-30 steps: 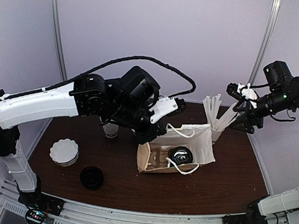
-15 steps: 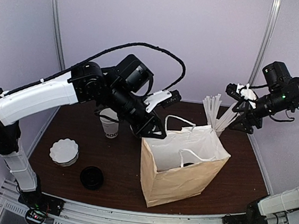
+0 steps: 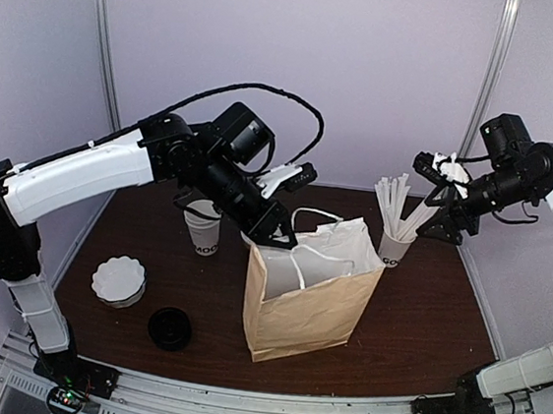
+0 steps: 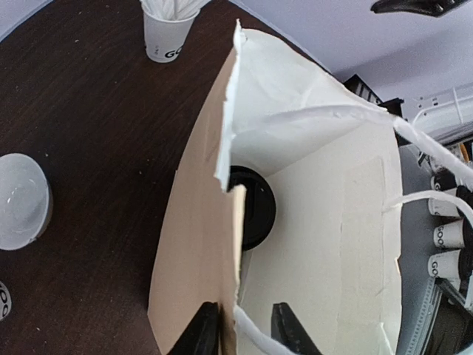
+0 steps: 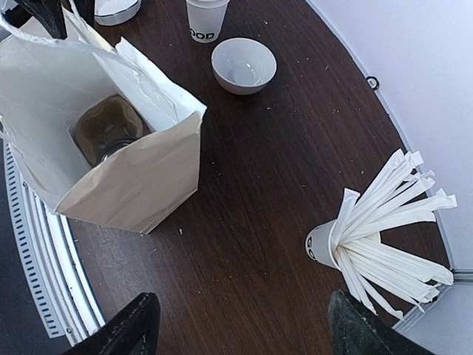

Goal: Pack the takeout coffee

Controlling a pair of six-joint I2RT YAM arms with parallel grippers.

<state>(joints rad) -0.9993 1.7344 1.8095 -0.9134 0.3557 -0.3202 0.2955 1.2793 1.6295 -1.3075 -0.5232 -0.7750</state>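
The takeout coffee stands inside the brown paper bag [image 3: 311,305]. Only its black lid [image 4: 256,208] shows, deep in the bag in the left wrist view, and dimly in the right wrist view [image 5: 111,139]. From the top view it is hidden by the bag's walls. The bag stands upright mid-table. My left gripper [image 3: 270,232] is at the bag's back rim, its fingers [image 4: 204,334] opening around the wall and a white handle cord [image 4: 255,336]. My right gripper [image 3: 442,200] is open and empty, held high at the back right.
A white cup of white sticks [image 3: 393,241] stands right of the bag, below my right gripper. A lidless printed cup [image 3: 203,231] stands behind my left arm. A white bowl [image 3: 118,280] and a loose black lid [image 3: 170,327] lie at the front left.
The bag was lying on its side, open toward the camera. My left gripper has raised it upright and drawn it a little to the left. The right arm has barely moved.
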